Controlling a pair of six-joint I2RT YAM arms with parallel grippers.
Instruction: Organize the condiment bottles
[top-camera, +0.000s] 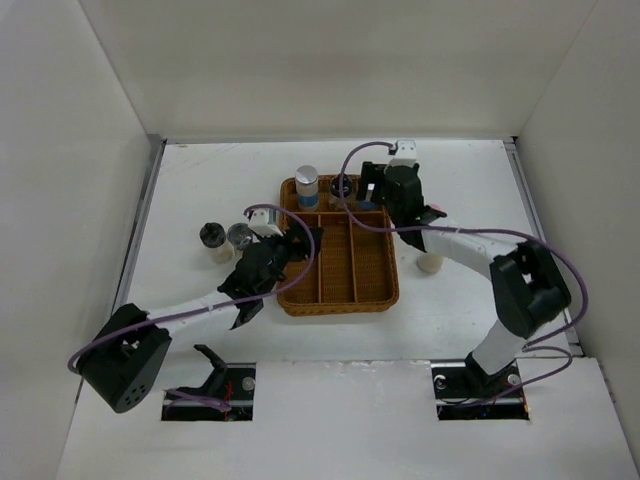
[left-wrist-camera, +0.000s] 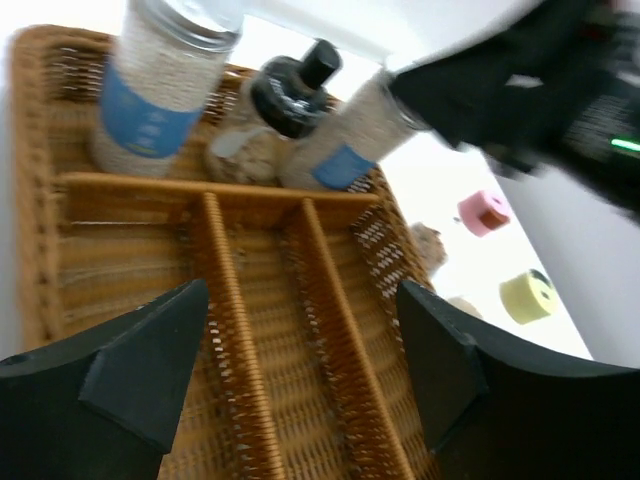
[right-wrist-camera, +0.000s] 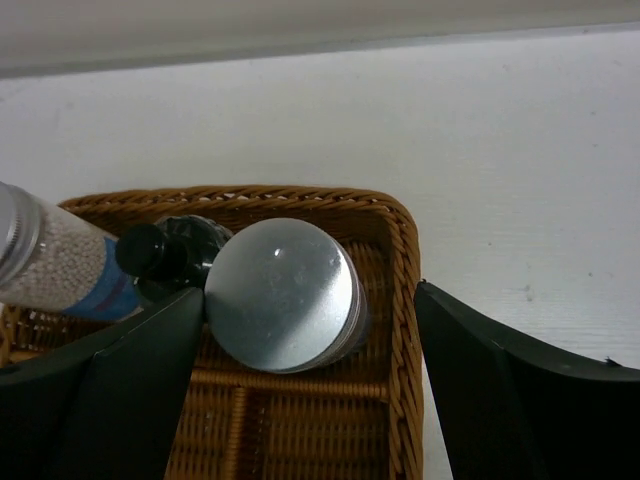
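Jaws on both arms stand wide; the right pair straddles a silver-capped bottle, largely hidden overhead.

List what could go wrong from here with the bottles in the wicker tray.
1. The right gripper stands open around the silver-capped bottle, with the black-topped bottle right beside it; pulling away carelessly could topple either.
2. The left gripper hangs open at the wicker tray near the right arm; the two might collide.
3. The two shakers stand close beside the left arm, which could sweep them over.
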